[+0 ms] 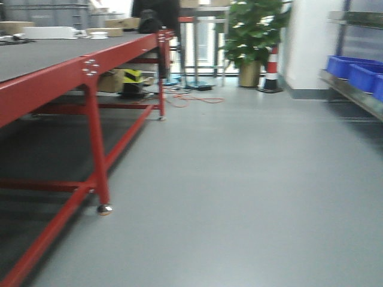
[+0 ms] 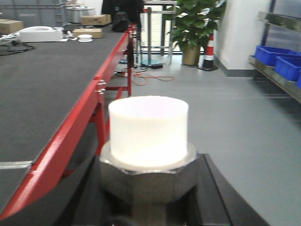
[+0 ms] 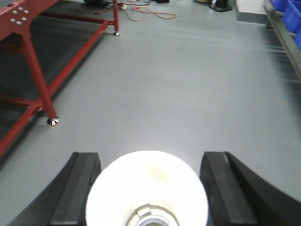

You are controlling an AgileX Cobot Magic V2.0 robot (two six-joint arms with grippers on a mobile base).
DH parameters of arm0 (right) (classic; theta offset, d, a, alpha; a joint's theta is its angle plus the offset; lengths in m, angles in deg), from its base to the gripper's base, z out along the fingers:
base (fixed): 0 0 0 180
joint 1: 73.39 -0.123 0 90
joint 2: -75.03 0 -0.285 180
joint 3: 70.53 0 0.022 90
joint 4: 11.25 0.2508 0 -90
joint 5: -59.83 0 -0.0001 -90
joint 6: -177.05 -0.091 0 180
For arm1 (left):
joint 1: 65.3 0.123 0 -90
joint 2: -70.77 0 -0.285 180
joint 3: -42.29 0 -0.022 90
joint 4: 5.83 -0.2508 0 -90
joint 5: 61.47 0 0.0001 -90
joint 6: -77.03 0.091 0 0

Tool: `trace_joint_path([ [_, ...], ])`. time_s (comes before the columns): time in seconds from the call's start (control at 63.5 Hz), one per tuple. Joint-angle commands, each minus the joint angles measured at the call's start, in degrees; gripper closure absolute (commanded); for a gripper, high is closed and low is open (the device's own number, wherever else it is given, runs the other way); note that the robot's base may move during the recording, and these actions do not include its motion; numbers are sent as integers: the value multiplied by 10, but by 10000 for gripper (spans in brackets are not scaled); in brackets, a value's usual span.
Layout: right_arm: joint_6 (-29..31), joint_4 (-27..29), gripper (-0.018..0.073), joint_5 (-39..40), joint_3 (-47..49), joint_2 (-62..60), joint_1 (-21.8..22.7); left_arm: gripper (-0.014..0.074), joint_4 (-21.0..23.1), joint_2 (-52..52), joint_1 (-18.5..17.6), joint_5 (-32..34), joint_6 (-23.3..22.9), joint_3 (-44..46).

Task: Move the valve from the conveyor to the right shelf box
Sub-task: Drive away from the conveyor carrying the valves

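The valve (image 2: 148, 141) stands upright in the left gripper (image 2: 148, 162), white cap up and silvery six-sided body below. The dark fingers (image 2: 221, 197) press that body from 9 and 3 o'clock, holding it off the belt and above the floor. The lower part of the valve runs out of the frame.

At 9 to 10 o'clock of the valve lies the conveyor (image 2: 42, 80), a dark grey belt on a red frame (image 1: 90, 119). Cardboard boxes (image 2: 96, 20) and a white device (image 2: 40, 34) sit at its far end.

In the right wrist view, the right gripper (image 3: 149, 157) points down at the grey floor (image 3: 178, 84). Its fingers (image 3: 77, 188) are set wide, at 9 and 3 o'clock of a round white cap (image 3: 146, 183) seen end-on, with a glint of metal at its centre. I cannot tell whether those fingers actually bear on it.

At 3 o'clock in the front view, blue bins (image 1: 353, 69) rest on a metal shelf (image 1: 350, 95). A potted plant (image 1: 251, 36) and a red-and-white cone (image 1: 271, 69) stand at about 1 o'clock by the far wall. An orange cable (image 1: 191, 98) trails over the floor near the frame's far leg.
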Motion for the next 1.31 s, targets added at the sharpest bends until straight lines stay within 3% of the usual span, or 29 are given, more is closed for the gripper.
trace_joint_path([
  [0.0, 4, 0, 712, 42, 8, -6, 1, 708, 2, -3, -4, 33, -3, 3],
  [1.291, 4, 0, 712, 42, 8, -6, 1, 708, 2, -3, -4, 33, -3, 3],
])
